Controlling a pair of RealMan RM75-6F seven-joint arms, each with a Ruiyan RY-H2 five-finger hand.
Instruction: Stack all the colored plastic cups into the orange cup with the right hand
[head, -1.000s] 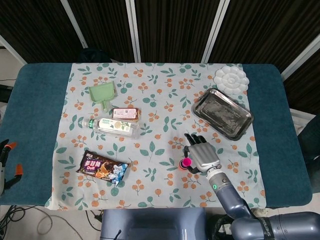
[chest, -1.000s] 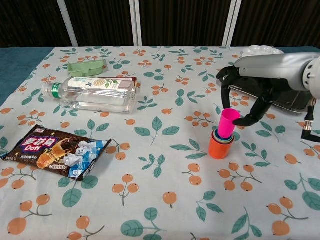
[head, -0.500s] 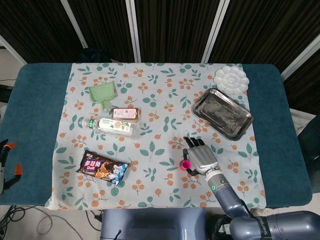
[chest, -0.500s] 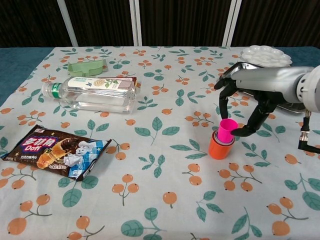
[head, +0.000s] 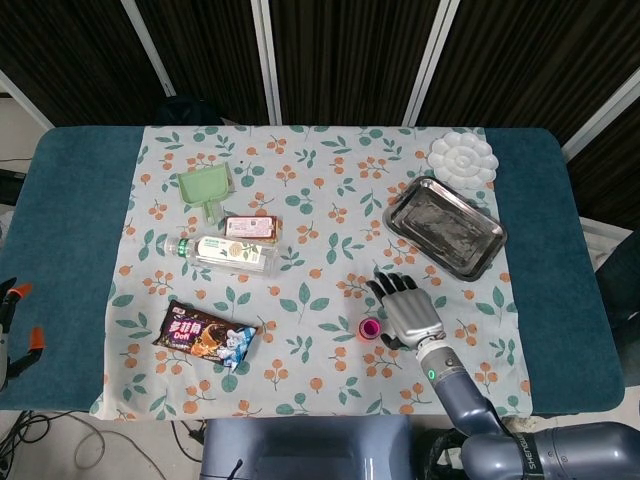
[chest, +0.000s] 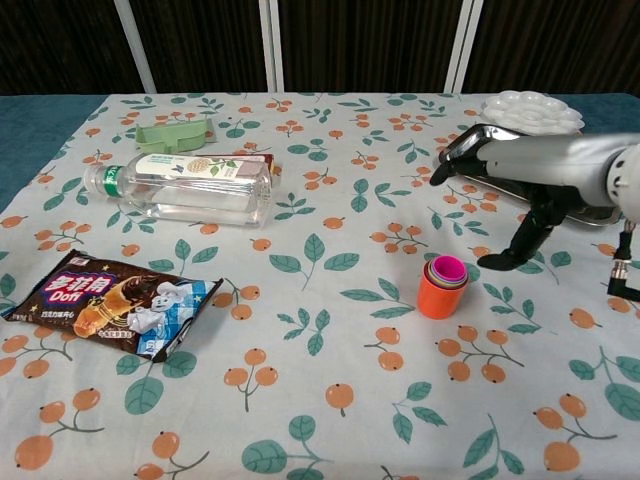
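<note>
The orange cup (chest: 438, 296) stands upright on the floral cloth with the other coloured cups nested in it; the pink cup (chest: 448, 268) is innermost and its rim sits just above the stack. From the head view the stack shows as a pink ring (head: 370, 328). My right hand (chest: 510, 190) hovers just right of and above the stack, fingers spread and holding nothing; in the head view the right hand (head: 405, 313) lies beside the cups. My left hand is visible only at the far left edge of the head view.
A metal tray (head: 445, 227) and a white palette (head: 462, 159) lie behind the hand. To the left are a water bottle (chest: 190, 187), a snack packet (chest: 112, 303), a green scoop (head: 207, 186) and a small box (head: 250, 228).
The pink cup dropped fully into the stack. My right hand let go of it, spread its fingers and drew back to the right.
</note>
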